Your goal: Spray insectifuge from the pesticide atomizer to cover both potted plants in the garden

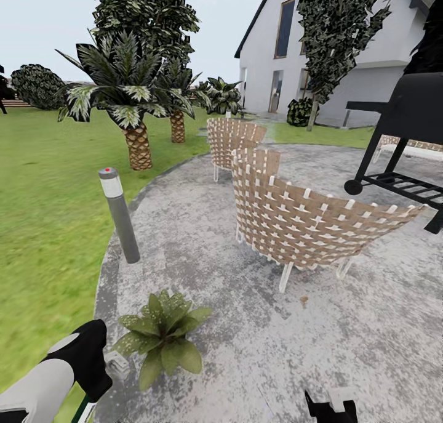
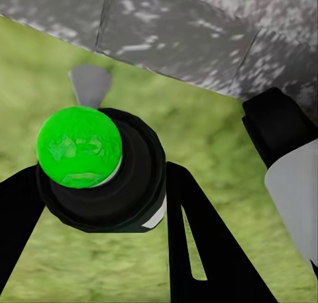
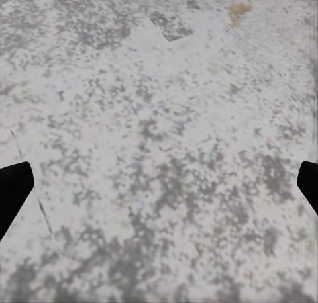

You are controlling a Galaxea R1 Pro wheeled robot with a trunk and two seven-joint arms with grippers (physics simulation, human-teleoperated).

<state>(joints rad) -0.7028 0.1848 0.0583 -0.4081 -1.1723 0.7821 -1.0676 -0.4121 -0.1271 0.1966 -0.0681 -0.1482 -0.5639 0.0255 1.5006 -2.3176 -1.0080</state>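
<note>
your left pincer (image 2: 99,184) grips the light, slick spray bottle (image 2: 99,177) around its body; right pincer (image 3: 159,184) gapes; potted plant (image 1: 161,335) just beside.

Rough mottled grey paving (image 1: 344,343)

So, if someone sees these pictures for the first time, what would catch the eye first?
Probably the woven chair in the middle of the grey paved circle, with a second woven chair behind it. Next, the potted plant at the paving's near edge, close to the left tool, and the grey bollard lamp by the lawn.
</note>
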